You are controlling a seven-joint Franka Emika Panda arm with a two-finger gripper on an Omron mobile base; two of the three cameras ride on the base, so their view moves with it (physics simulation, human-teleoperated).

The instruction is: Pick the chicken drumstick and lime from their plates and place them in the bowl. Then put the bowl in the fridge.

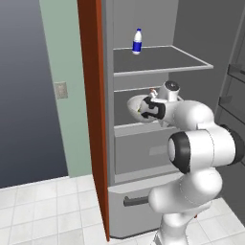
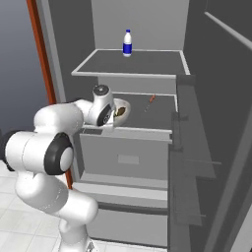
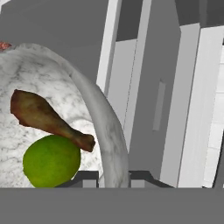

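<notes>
Presently on record: the fridge (image 1: pixel 143 143), tall grey steel, stands with its door open, the inner shelves and drawers in plain sight and a dark bar handle (image 1: pixel 136 201) on the bottom drawer. The upper shelf (image 2: pixel 133 64) carries a small white bottle with a blue label (image 1: pixel 137 41), upright, towards the far left of that shelf. The bowl (image 1: pixel 136 106), whitish-grey and speckled, sits at the near left of the middle shelf (image 2: pixel 152 106), tipped on a slant, with the white arm's wrist reaching in beside it. The tool (image 3: pixel 114 177) pinches the bowl's rim, one dark finger tip (image 3: pixel 83 178) on the inner side of the wall and the other on the outer side, as the hand view shows. The chicken drumstick (image 3: pixel 48 118), brown with its narrow end pointing down towards the rim, lies inside the bowl against its inner wall. The lime (image 3: pixel 51 161), yellow-green and round, lies inside the bowl too, directly under the drumstick and touching it. A small reddish item (image 2: pixel 152 99), too small to identify, lies on the middle shelf to the far right of the bowl, apart from it. White floor tiles (image 1: pixel 43 210) spread to the left of the fridge.
</notes>
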